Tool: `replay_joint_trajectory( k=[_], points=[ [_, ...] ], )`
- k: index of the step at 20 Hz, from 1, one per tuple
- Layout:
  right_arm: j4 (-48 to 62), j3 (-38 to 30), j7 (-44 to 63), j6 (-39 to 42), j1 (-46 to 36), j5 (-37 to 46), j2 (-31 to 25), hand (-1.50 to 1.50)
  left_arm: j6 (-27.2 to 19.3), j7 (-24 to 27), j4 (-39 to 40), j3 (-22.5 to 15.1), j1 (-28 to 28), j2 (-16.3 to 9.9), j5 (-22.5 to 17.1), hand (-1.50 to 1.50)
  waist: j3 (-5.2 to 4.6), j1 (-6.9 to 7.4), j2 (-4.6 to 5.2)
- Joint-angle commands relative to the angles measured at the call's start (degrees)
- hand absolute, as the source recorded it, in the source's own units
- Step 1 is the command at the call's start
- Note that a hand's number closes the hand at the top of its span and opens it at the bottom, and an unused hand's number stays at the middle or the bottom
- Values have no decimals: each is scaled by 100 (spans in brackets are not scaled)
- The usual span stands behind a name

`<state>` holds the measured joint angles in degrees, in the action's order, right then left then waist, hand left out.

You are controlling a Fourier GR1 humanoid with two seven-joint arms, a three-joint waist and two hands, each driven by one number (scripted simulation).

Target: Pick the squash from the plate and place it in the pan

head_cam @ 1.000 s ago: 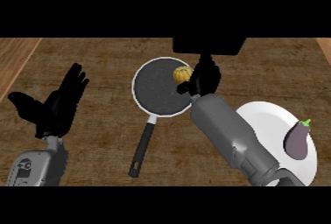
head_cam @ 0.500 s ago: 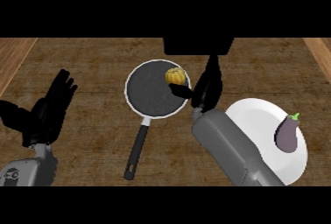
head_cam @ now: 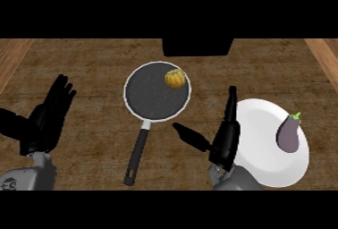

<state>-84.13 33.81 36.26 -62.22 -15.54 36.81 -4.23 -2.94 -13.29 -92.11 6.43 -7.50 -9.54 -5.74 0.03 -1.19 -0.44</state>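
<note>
A small yellow-orange squash [head_cam: 174,78] lies inside the dark pan [head_cam: 148,99], near its upper right rim. The pan's black handle [head_cam: 138,154] points down toward me. My right hand [head_cam: 225,134] is open, fingers straight and thumb spread, between the pan and the white plate [head_cam: 264,152], holding nothing. A purple eggplant [head_cam: 289,133] rests on the plate's right side. At the left, my left hand [head_cam: 46,116] stays open with fingers up, well apart from the pan.
A black box-like object [head_cam: 198,46] sits at the counter's far edge above the pan. Lighter wooden strips [head_cam: 13,53] border the dark counter top at both sides.
My right hand has let go of the squash, which now lies in the pan, and has drawn back toward me beside the plate. The left hand has hardly moved.
</note>
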Motion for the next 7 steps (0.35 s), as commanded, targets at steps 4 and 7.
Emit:
replay_joint_trajectory(
  k=[4,7],
  points=[
    [-1505,263,-345,109,1594,396,-353,-150,49,-95,4,-4,-92,41,-11,0,-3,91,36],
    [-1607,412,-514,-16,2038,506,-244,-150,168,66,224,-8,-175,40,-13,0,-3,91,39]
  ],
)
